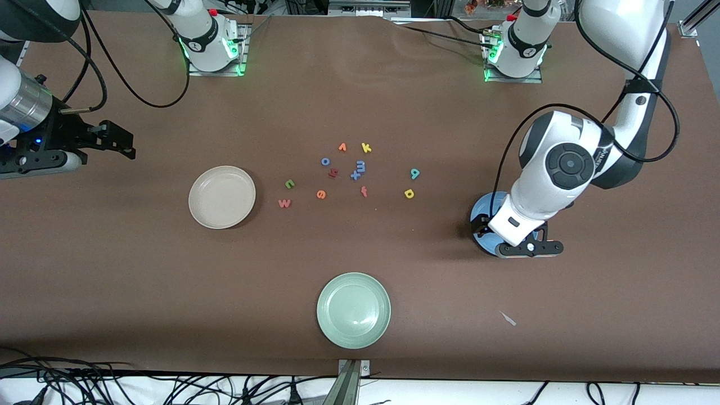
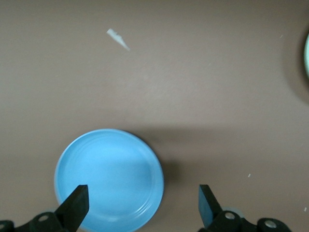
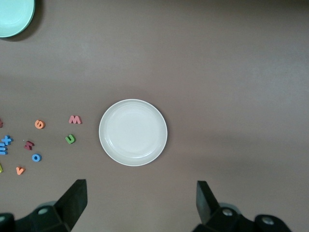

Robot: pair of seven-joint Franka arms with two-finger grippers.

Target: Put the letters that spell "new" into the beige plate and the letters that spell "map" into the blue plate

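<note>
Letters for both words lie loose in one small cluster mid-table, none in a plate yet. The "new" set sits at the cluster's right-arm edge: green n (image 1: pixel 289 183), orange e (image 1: pixel 321 194) and pinkish w (image 1: pixel 284 203), the w and n just beside the beige plate (image 1: pixel 221 197). The "map" set sits at the other edge: blue m (image 1: pixel 360 166) touching a blue x (image 1: pixel 355 175), teal letter (image 1: pixel 414 174) and yellow letter (image 1: pixel 409 193), these two toward the blue plate (image 1: pixel 482 212).

Right gripper (image 1: pixel 115 140) hangs over bare cloth at the right arm's end of the table, jaws wide apart and holding nothing; the beige plate lies between it and the w, so this arm must cross the plate to reach its letters. Left gripper (image 1: pixel 529 247) hovers over the blue plate's edge, jaws likewise wide apart and empty; the yellow and teal letters lie toward mid-table from it and farther from the front camera.

Each word's letters lie toward the arm whose gripper is by the matching plate, so the right arm looks best placed for "new" and the left arm for "map". Neither arm appears engaged yet.

Decoys among the letters are an orange v (image 1: pixel 342 147), yellow k (image 1: pixel 366 148), blue o (image 1: pixel 325 161), dark red letter (image 1: pixel 333 173) and reddish f (image 1: pixel 364 192); a green plate (image 1: pixel 353 310) lies nearest the front camera.
</note>
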